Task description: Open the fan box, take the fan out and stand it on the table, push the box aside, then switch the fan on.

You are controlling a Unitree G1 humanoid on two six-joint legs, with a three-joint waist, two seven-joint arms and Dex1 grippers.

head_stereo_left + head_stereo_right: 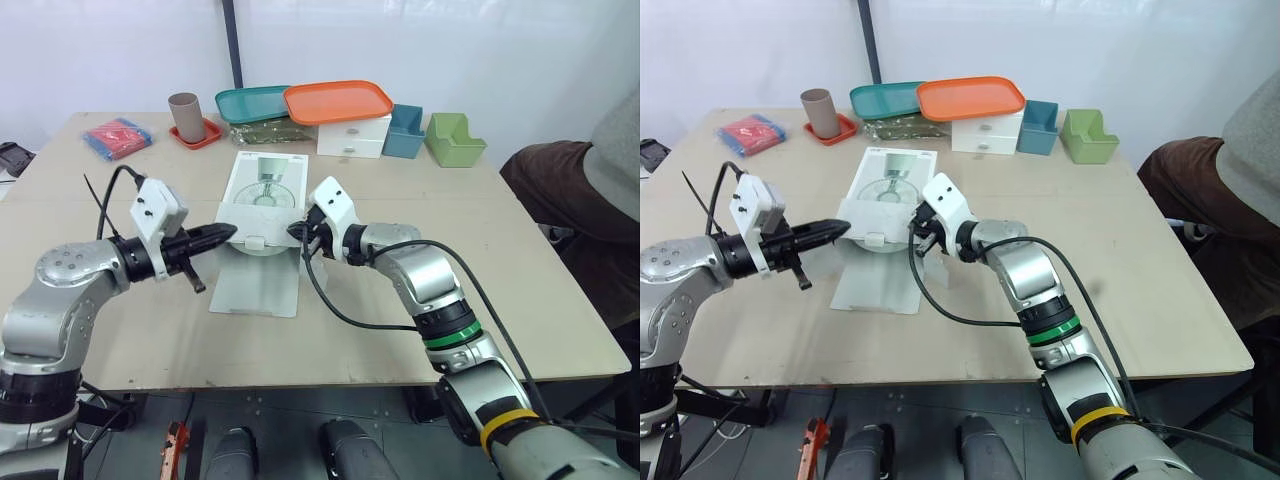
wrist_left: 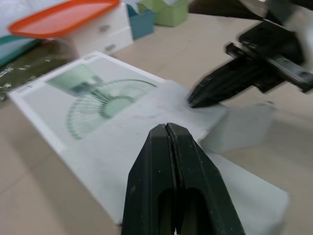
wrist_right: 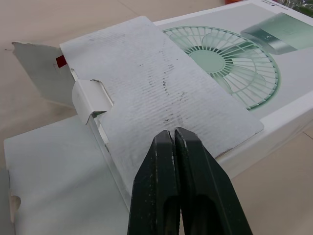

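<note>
The white fan box with a green fan picture lies flat in the middle of the table. Its front end is undone: a long lid flap lies flat on the table toward me, and an inner flap is folded back over the top. My left gripper is shut, its tip at the box's front left corner. My right gripper is also shut, tip at the front right corner. In the left wrist view the right gripper's fingers point at the box top. The fan itself is still inside, its round white edge showing at the open front end.
Along the far edge sit a brown cup on a red coaster, a teal tray, an orange tray on a white drawer unit, a blue bin and a green bin. A red-blue packet lies far left. A person sits at the right.
</note>
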